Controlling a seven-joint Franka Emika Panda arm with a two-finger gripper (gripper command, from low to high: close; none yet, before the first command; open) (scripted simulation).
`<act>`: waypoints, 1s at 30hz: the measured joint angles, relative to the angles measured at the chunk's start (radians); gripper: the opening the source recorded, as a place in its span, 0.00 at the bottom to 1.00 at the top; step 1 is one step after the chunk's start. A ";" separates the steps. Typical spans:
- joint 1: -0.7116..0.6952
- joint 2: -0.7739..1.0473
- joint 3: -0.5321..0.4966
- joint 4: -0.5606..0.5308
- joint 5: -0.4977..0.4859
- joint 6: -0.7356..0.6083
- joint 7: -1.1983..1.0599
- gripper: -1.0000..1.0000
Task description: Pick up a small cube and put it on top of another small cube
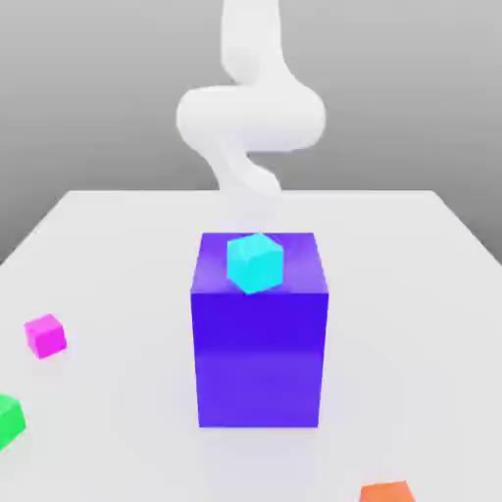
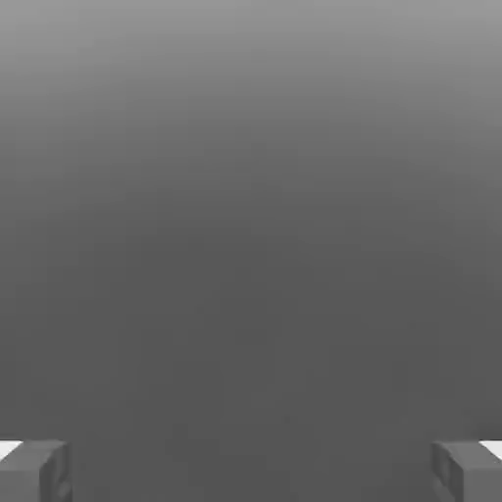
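Pink cube: on the surface, toward the exterior view's left, well apart from the block; you see it whole, plain-faced, with one upright edge turned toward you (image 1: pixel 46 336).
Tool: wide, with nothing between its two fingers; your hand view has one at each side of a dark grey expanse (image 2: pixel 251 473).
Arm: white and smooth, above and behind the block in your exterior view; its lower end fades into the pale background, so you cannot trace its outline there (image 1: pixel 250 118).
Block: blue-violet, upright on the surface near the middle of your exterior view, far bigger than any of the cubes, its front and top faces toward you (image 1: pixel 260 358).
Cyan cube: over the block's top face as you look at it, close to the front edge, a corner turned your way; you cannot tell for certain whether it touches the block (image 1: pixel 255 263).
Green cube: on the surface, nearer you than the pink cube and apart from it, partly cut off by the exterior view's left edge (image 1: pixel 9 422).
Orange thing: nearer you than the block, toward the exterior view's right, partly cut off by the bottom edge (image 1: pixel 387 492).
Surface: pale, broad and flat, reaching back behind the block to a straight far edge (image 1: pixel 412 294).
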 joint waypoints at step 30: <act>-0.754 0.851 -0.181 -0.383 0.084 0.504 1.172 0.50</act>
